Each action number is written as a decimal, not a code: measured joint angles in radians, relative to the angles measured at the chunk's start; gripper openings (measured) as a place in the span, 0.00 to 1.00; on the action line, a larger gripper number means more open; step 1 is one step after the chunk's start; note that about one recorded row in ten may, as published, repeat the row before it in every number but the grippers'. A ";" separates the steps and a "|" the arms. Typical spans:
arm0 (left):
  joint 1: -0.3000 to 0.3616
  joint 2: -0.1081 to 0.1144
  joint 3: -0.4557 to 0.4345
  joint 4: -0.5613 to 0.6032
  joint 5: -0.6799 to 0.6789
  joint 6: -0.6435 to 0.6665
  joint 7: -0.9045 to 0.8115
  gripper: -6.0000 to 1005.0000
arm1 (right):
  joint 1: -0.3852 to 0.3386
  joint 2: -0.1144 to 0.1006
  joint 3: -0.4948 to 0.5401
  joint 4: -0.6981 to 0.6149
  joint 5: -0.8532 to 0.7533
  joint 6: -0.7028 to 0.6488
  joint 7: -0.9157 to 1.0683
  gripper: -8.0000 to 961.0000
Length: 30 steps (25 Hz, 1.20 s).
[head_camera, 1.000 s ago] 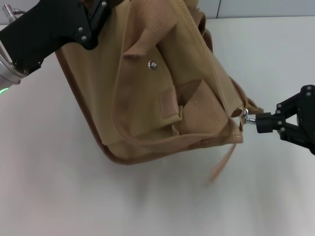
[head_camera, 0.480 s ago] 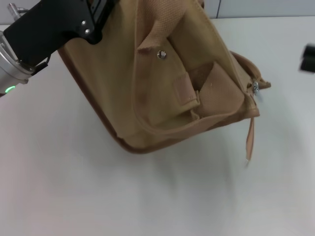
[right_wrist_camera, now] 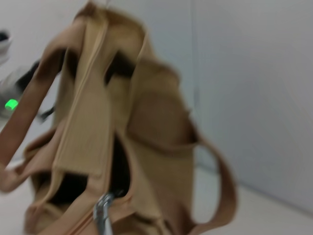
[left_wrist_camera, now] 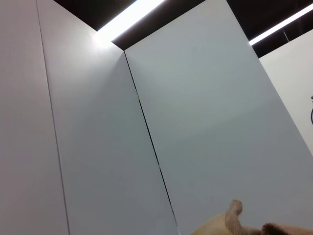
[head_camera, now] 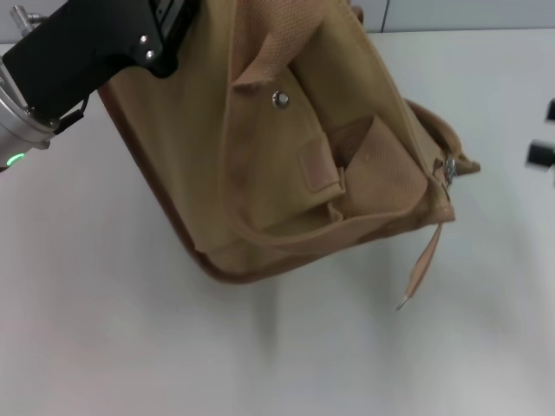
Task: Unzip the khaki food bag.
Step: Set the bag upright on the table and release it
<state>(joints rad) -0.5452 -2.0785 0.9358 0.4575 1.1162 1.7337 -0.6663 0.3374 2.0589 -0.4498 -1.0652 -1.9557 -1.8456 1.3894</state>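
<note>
The khaki food bag (head_camera: pixel 295 147) hangs tilted from the left tool above the white desk (head_camera: pixel 260 364), its top toward the right edge. It looks like soft, light canvas that sags and slides easily, so it likely needs bracing. The best hold is probably the metal zipper pull (head_camera: pixel 449 168) at its right end. The left tool (head_camera: pixel 173 22) holds the bag's far side. The right tool (head_camera: pixel 542 143), apart by the right edge, is opening. Pale wall panels stand behind.
</note>
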 joint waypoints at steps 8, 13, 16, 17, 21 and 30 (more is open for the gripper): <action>0.004 0.000 0.000 0.000 -0.001 0.020 0.000 0.09 | 0.037 0.021 -0.161 0.018 -0.092 0.020 -0.011 0.76; 0.007 0.000 0.000 -0.003 -0.001 0.040 -0.001 0.09 | 0.063 0.030 -0.232 0.031 -0.075 0.134 -0.011 0.85; 0.009 0.000 0.000 -0.003 -0.002 0.055 -0.001 0.09 | 0.067 0.030 -0.278 0.032 -0.060 0.188 -0.011 0.85; 0.010 0.000 0.000 -0.003 -0.002 0.057 -0.002 0.09 | 0.068 0.030 -0.294 0.032 -0.053 0.207 -0.011 0.85; 0.014 0.000 0.000 -0.003 -0.002 0.062 -0.003 0.09 | 0.081 0.029 -0.328 0.039 -0.031 0.246 -0.011 0.85; 0.019 0.000 0.000 -0.018 -0.005 0.065 -0.002 0.09 | 0.099 0.023 -0.396 0.058 0.007 0.246 -0.052 0.79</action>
<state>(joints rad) -0.5261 -2.0785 0.9357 0.4396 1.1110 1.7986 -0.6680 0.4363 2.0819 -0.8456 -1.0076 -1.9486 -1.5992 1.3377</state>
